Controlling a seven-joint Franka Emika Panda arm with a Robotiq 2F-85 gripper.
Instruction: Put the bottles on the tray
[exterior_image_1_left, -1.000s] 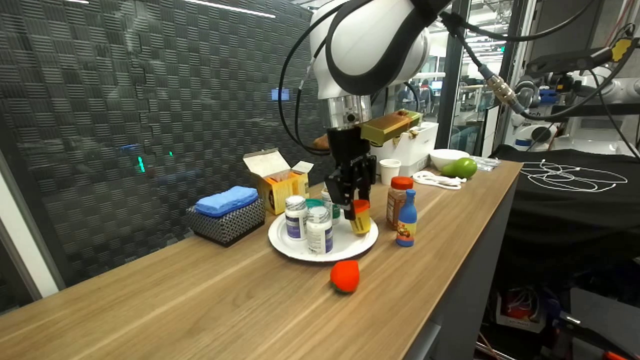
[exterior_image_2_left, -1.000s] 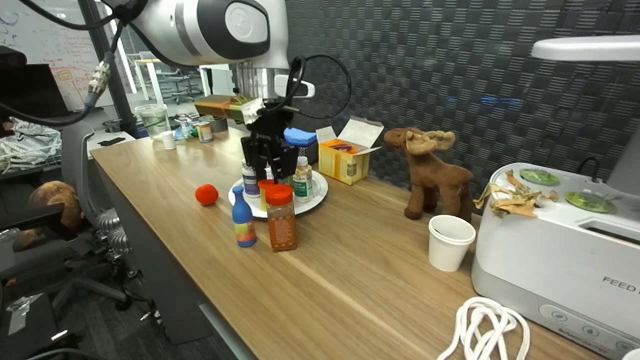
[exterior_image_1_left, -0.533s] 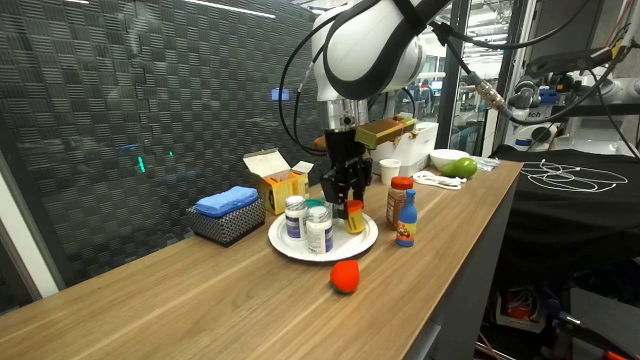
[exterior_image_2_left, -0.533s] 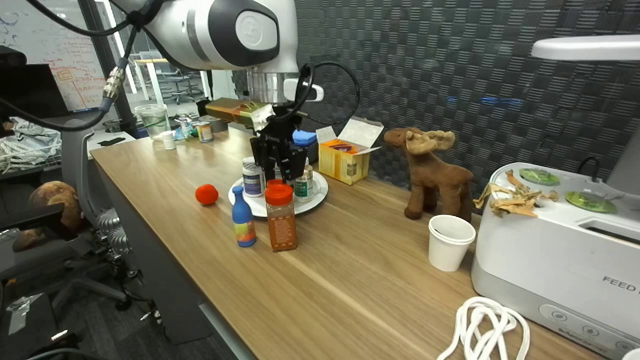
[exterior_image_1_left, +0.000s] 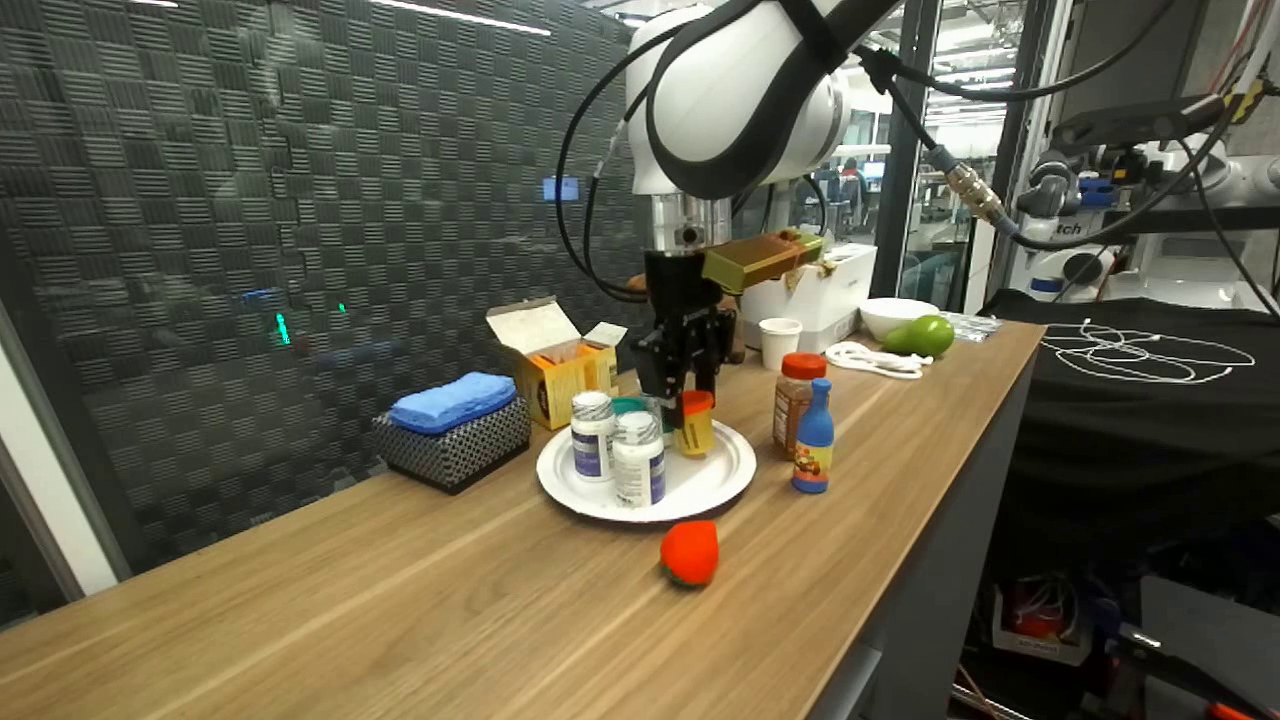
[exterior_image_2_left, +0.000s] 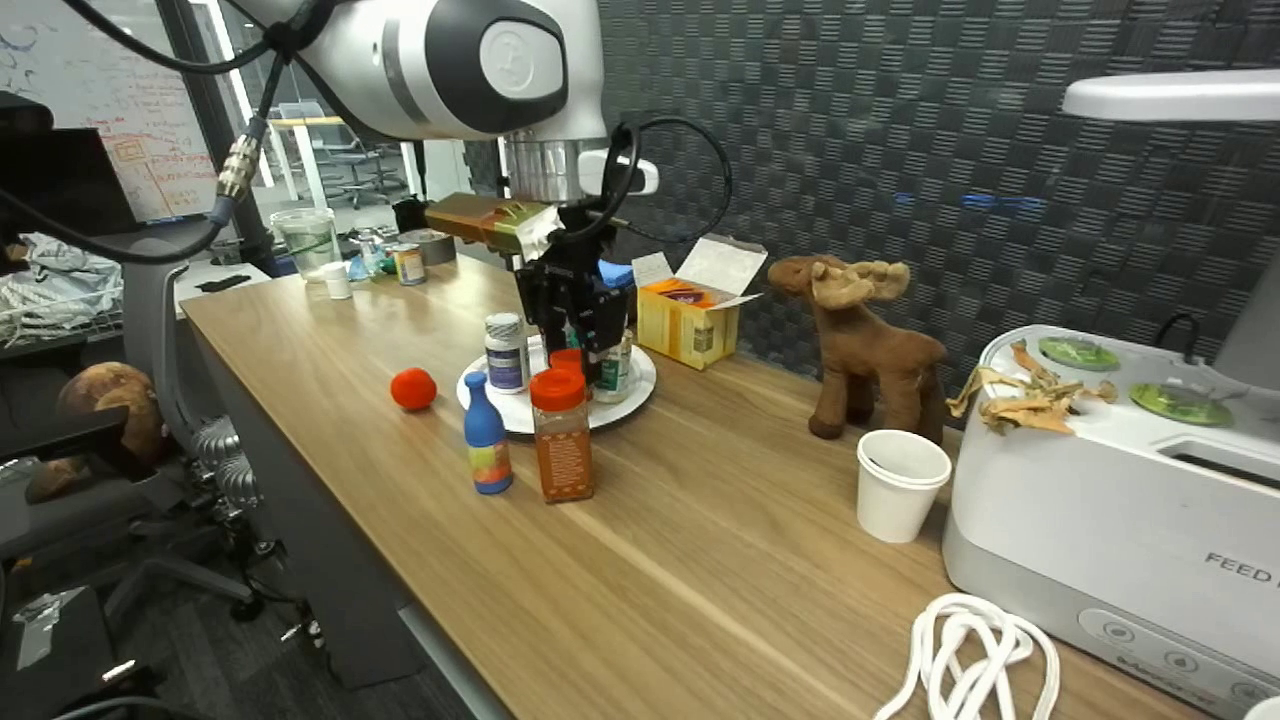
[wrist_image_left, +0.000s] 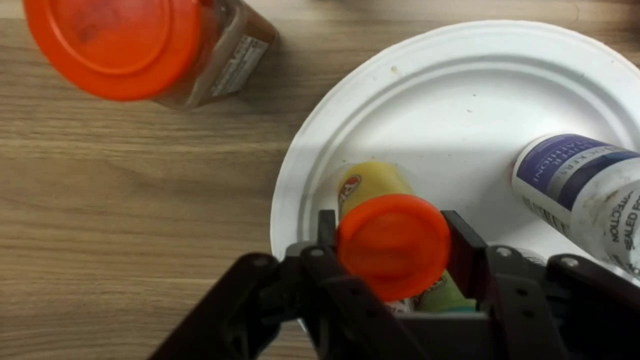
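Note:
My gripper (exterior_image_1_left: 690, 405) is shut on a yellow jar with an orange lid (exterior_image_1_left: 697, 437), over the right part of the white tray (exterior_image_1_left: 562, 485). In the wrist view, a finger presses each side of the lid (wrist_image_left: 392, 245). I cannot tell whether the jar's base touches the tray. Two white bottles (exterior_image_1_left: 592, 445) (exterior_image_1_left: 638, 470) and a teal-lidded jar (exterior_image_1_left: 628, 406) stand on the tray. A green-labelled bottle (exterior_image_2_left: 614, 372), partly hidden by the gripper, stands there too. A red-capped spice bottle (exterior_image_1_left: 795, 405) and a blue bottle (exterior_image_1_left: 814, 440) stand on the table beside the tray.
A red strawberry toy (exterior_image_1_left: 690, 553) lies before the tray. Behind are an open yellow box (exterior_image_1_left: 570, 385) and a dark box (exterior_image_1_left: 455, 445) with a blue cloth (exterior_image_1_left: 452, 402). A brown moose toy (exterior_image_2_left: 870, 350), paper cups (exterior_image_2_left: 900, 490) and a white machine (exterior_image_2_left: 1110, 530) stand farther along.
The gripper has moved with the yellow jar across the tray, toward the teal-lidded jar and the green-labelled bottle. The green-labelled bottle looks slightly shifted or tilted. The other bottles have not moved.

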